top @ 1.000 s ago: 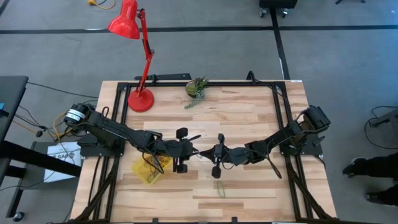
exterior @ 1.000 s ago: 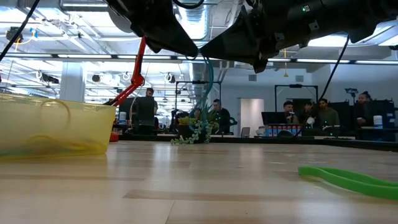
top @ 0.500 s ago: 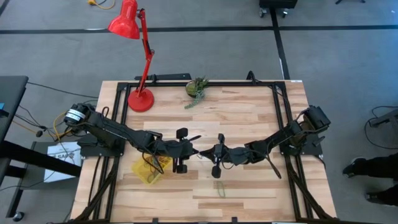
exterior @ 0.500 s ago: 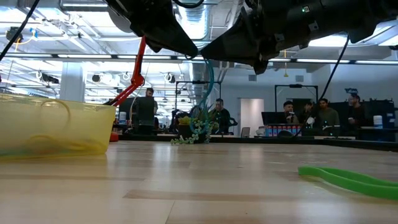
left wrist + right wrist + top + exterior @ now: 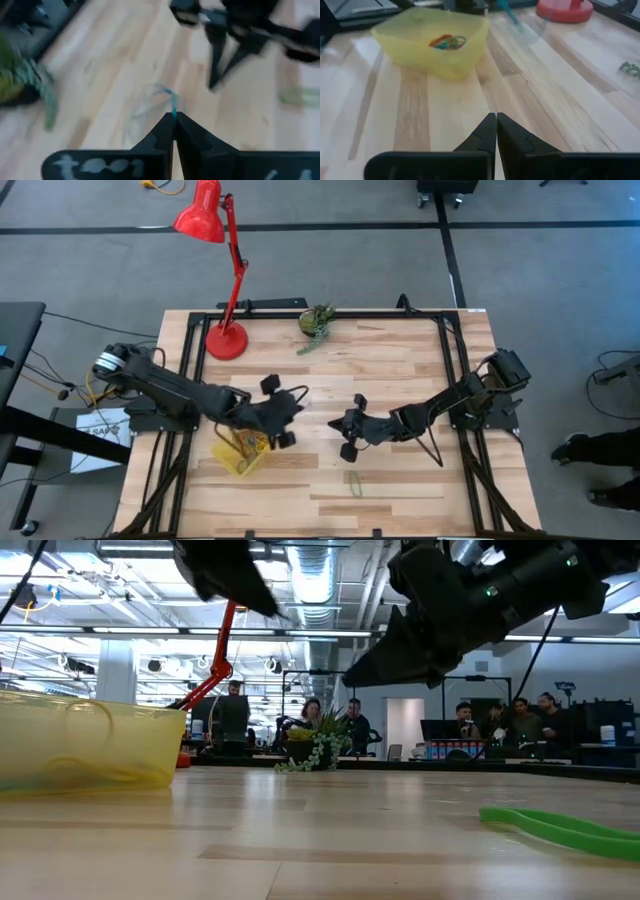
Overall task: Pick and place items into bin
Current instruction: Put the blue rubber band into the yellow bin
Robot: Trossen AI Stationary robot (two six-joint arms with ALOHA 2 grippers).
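Left gripper [image 5: 173, 118] moved binward, blue band [image 5: 171, 100] pinched between fingers.

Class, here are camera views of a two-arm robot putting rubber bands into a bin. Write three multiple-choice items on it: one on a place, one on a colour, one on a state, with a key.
1. Where is the green band on the table?
A. Inside the bin
B. Near the front edge, in front of the right gripper
C. Under the lamp

2. What colour is the lamp?
A. Red
B. White
C. Black

3. How are the left gripper's fingers?
A. Wide open
B. Shut on a blue band
C. Shut on the plant

Key:
1 B: the high view shows the green band on bare wood before the right gripper, apart from the bin.
2 A: the lamp has a red shade, arm and base.
3 B: the left wrist view shows the left gripper pinching a blue band.
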